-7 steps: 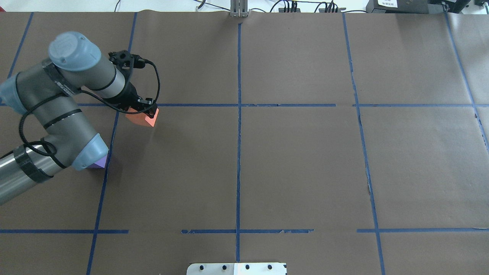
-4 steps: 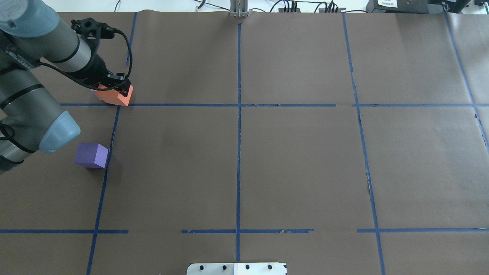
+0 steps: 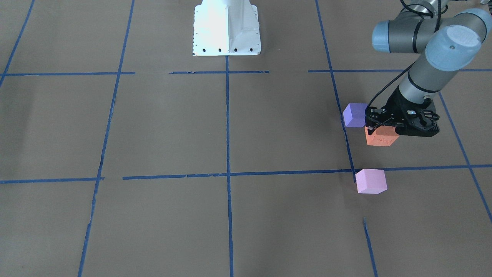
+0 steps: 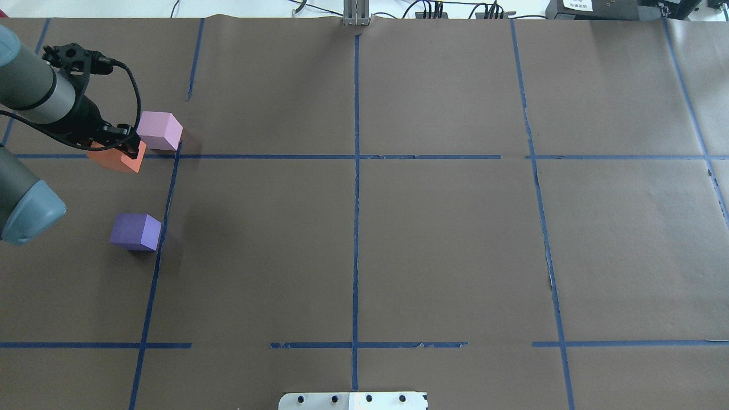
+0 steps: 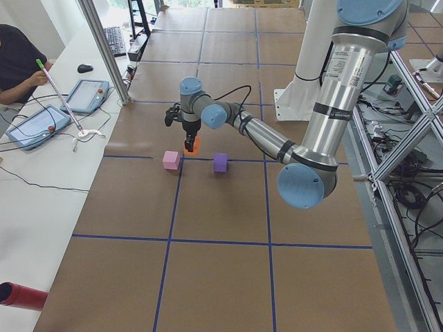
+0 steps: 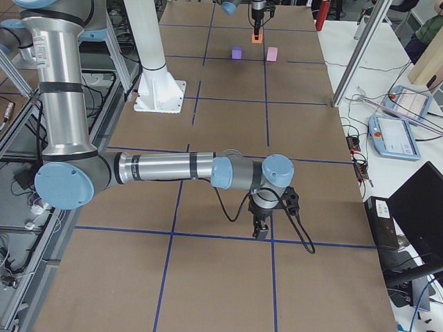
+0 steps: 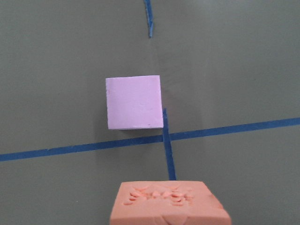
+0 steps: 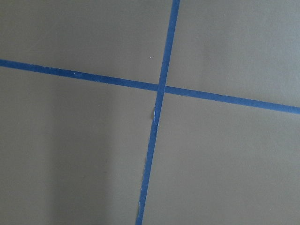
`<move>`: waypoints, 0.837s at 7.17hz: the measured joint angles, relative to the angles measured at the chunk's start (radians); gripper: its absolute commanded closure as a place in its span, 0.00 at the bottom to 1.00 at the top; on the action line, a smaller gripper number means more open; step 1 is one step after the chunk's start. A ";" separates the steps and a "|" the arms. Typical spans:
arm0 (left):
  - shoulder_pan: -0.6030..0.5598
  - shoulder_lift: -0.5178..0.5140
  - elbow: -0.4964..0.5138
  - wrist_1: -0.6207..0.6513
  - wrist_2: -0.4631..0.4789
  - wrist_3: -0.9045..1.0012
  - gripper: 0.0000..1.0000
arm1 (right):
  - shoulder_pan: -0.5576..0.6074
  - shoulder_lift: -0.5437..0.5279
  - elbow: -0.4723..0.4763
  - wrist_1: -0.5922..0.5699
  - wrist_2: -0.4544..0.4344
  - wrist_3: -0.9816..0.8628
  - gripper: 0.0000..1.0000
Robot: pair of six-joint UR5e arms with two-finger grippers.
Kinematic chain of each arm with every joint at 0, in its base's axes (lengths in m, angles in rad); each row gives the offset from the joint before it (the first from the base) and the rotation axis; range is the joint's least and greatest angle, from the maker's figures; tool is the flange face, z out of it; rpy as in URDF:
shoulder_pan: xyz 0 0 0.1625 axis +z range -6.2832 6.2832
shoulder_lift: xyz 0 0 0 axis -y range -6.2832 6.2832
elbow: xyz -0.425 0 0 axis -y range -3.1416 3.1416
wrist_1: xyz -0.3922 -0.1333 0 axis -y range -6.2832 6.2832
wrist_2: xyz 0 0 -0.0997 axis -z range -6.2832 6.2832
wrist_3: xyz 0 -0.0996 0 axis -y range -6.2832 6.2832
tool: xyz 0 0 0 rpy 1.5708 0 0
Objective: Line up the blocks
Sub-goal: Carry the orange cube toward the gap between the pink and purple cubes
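Observation:
My left gripper (image 4: 126, 149) is shut on the orange block (image 4: 121, 160) and holds it low over the table, just left of the pale pink block (image 4: 160, 130). From the front, the gripper (image 3: 385, 130) has the orange block (image 3: 380, 137) between the dark purple block (image 3: 354, 114) and the pink block (image 3: 371, 181), offset to one side. The purple block (image 4: 136, 231) sits nearer the robot. The left wrist view shows the orange block (image 7: 168, 204) at the bottom and the pink block (image 7: 134, 102) ahead. My right gripper (image 6: 261, 229) hovers far off; I cannot tell its state.
Blue tape lines (image 4: 356, 171) grid the brown paper table. The white robot base plate (image 3: 226, 30) stands at the near edge (image 4: 353, 400). Tablets and an operator are on the side bench (image 5: 41, 117). The right wrist view shows only a tape crossing (image 8: 161, 87).
My left arm has carried the orange block leftward in the overhead view, across the tape line to beside the pink block. The purple and pink blocks are now uncovered.

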 measured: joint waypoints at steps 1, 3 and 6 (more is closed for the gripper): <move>0.003 0.005 0.043 -0.042 -0.029 0.001 0.73 | 0.000 0.000 0.000 0.000 0.000 0.000 0.00; 0.009 0.001 0.129 -0.111 -0.057 -0.003 0.74 | 0.000 0.000 0.000 0.000 0.000 0.000 0.00; 0.028 -0.031 0.211 -0.146 -0.064 -0.025 0.74 | 0.000 0.000 0.000 0.000 0.000 0.000 0.00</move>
